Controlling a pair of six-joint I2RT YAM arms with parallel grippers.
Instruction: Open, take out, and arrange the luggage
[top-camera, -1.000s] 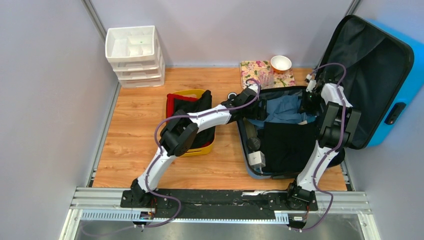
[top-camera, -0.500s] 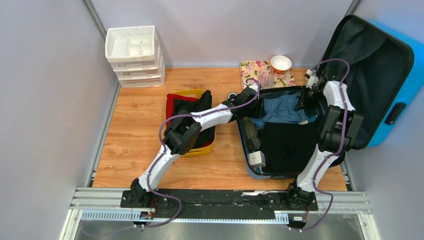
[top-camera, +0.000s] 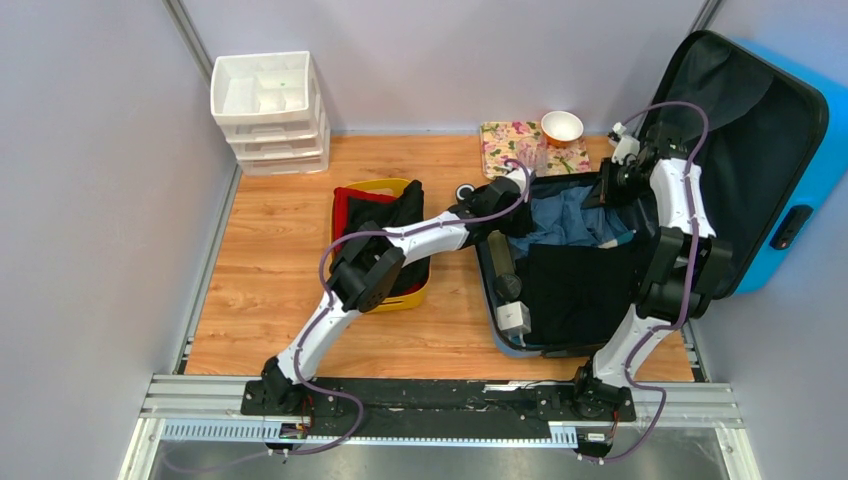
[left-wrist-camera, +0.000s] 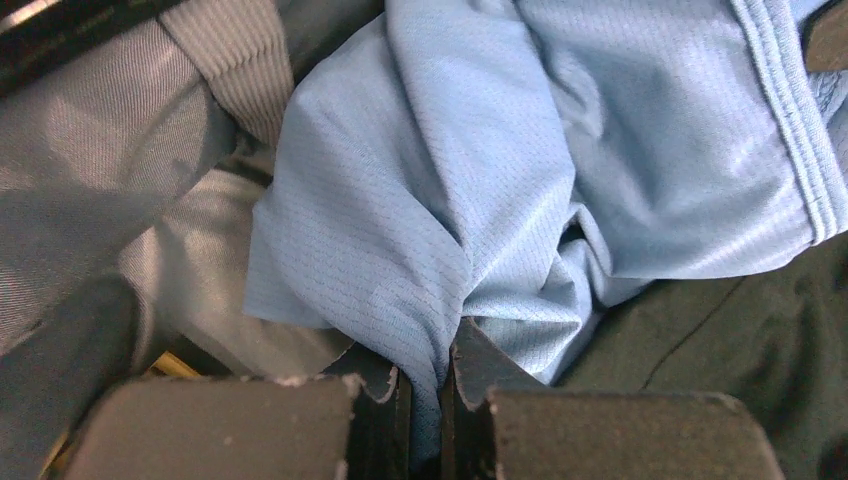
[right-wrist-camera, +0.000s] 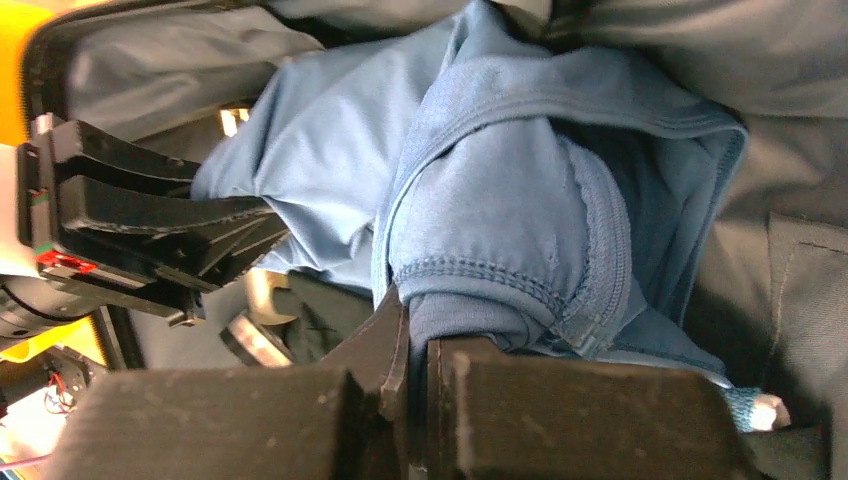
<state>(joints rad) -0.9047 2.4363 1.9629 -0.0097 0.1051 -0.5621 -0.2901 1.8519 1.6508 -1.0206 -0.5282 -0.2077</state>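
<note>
Over the open case: both arms reach in at its far end, each w/ a pinch on the same blue garment.
Luggage (top-camera: 780, 130): on worktop (top-camera: 270, 260), right side; lid upright against wall, grey lining showing; clothes inside.
Blue garment (left-wrist-camera: 520, 170): light-blue mesh cloth, bunched at far end of lower shell, above black folded item (top-camera: 575, 290).
Left gripper (left-wrist-camera: 425, 400): fingers pressed together on a fold of the blue cloth, left edge.
Right gripper (right-wrist-camera: 410, 370): fingers nipped tight on hemmed edge of same cloth.
Left arm pose: stretched long, diagonal across yellow tub (top-camera: 385, 295), wrist dipped into shell.
Right arm pose: elbow high, forearm bent back down to shell's far right corner.
Step (est.): take-out, lift just begun.
Next (est.): raise both ends together, clear rim, carry cloth out to worktop.
</note>
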